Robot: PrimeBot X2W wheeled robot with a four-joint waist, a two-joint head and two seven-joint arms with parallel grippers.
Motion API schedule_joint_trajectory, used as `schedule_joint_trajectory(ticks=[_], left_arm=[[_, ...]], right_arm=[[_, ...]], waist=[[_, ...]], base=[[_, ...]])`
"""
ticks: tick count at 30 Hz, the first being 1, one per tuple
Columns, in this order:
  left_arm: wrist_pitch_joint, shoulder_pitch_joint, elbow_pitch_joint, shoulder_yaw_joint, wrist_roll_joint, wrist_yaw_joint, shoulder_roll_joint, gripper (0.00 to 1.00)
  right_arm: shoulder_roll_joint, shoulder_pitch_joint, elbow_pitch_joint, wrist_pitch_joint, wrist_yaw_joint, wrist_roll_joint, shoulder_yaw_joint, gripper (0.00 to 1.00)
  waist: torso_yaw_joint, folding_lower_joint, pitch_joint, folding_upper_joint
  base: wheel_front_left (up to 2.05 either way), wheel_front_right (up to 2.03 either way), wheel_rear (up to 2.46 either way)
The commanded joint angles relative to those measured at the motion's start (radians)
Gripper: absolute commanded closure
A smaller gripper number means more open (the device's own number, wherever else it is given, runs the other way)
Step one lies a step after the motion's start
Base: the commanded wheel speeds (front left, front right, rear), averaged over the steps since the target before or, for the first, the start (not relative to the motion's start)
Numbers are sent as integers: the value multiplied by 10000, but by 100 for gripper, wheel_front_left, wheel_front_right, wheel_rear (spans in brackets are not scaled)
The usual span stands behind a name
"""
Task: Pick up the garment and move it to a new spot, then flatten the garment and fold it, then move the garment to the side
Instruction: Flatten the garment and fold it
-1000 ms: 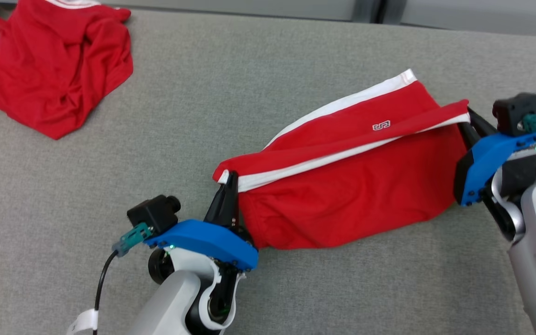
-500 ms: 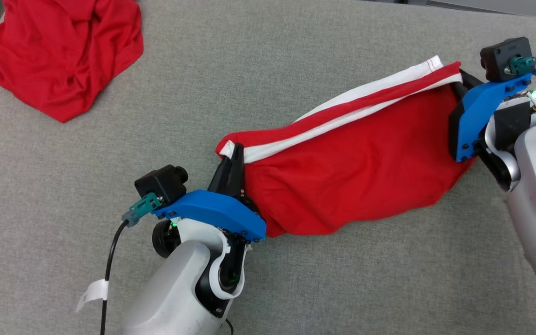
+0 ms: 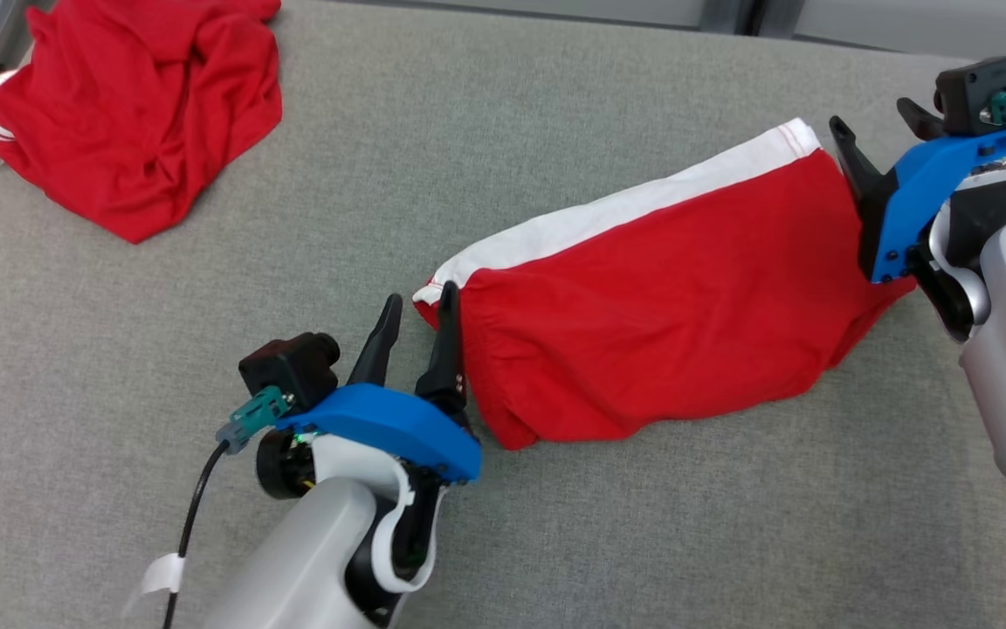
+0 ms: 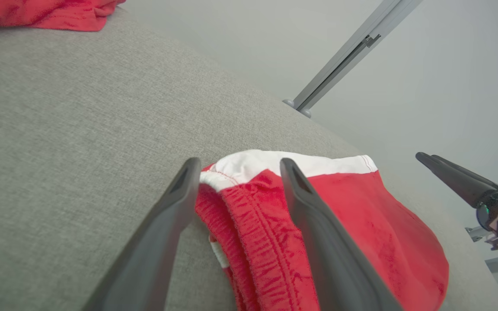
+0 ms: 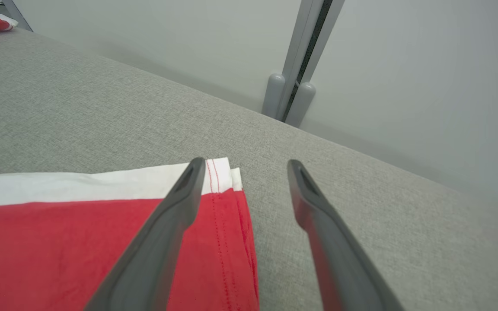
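Head view gives us the red shorts (image 3: 669, 297) lying folded on the gray padded table (image 3: 555, 105), with a white band (image 3: 625, 205) along their far edge. Our left gripper (image 3: 421, 295) sits at the left end of the shorts, by the gathered waistband (image 3: 468, 349). Its jaws are spread and hold nothing. In the left wrist view the corner of the waistband lies between the two fingers, unpinched; we cannot tell whether either finger touches the cloth. Our right gripper (image 3: 870, 114) stands at the right end of the shorts, its jaws also spread and empty. In the right wrist view one finger crosses above the hemmed corner and the other is over bare table just beyond the shorts. Well apart from the shorts, past their left end, a second red garment (image 3: 136, 114) lies crumpled.
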Motion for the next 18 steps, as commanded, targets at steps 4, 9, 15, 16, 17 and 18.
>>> schedule_joint_trajectory(ticks=[4, 9, 15, 16, 17, 18], left_arm=[[238, 305, -397, -92, 280, 240, 687, 0], [-100, 473, -833, -21, 836, 643, 1289, 0], [-356, 567, -911, -67, 1260, 735, 1479, 0], [-366, 577, -881, -73, 1271, 698, 1483, 0], [-372, 583, -848, -66, 1305, 704, 1500, 0], [-408, 565, -802, -96, 1413, 712, 1550, 0]], right_arm=[[-199, 59, 267, -221, -2, 206, 77, 0], [-327, 441, 524, -240, -2, 469, -11, 0], [-355, 893, 960, 82, -2, 851, -181, 0], [-377, 942, 1042, 158, -2, 925, -185, 0], [-407, 992, 1111, 210, -2, 1001, -180, 0], [-444, 1041, 1183, 301, -2, 1063, -164, 0]], waist=[[-77, 0, -349, -1], [-40, 0, -791, -1], [148, 0, -1064, -1], [195, 0, -1068, -1], [240, 0, -1064, -1], [306, 0, -1044, -1]], base=[[0, 0, 0], [0, 0, 0], [0, 0, 0], [0, 0, 0], [0, 0, 0], [0, 0, 0]])
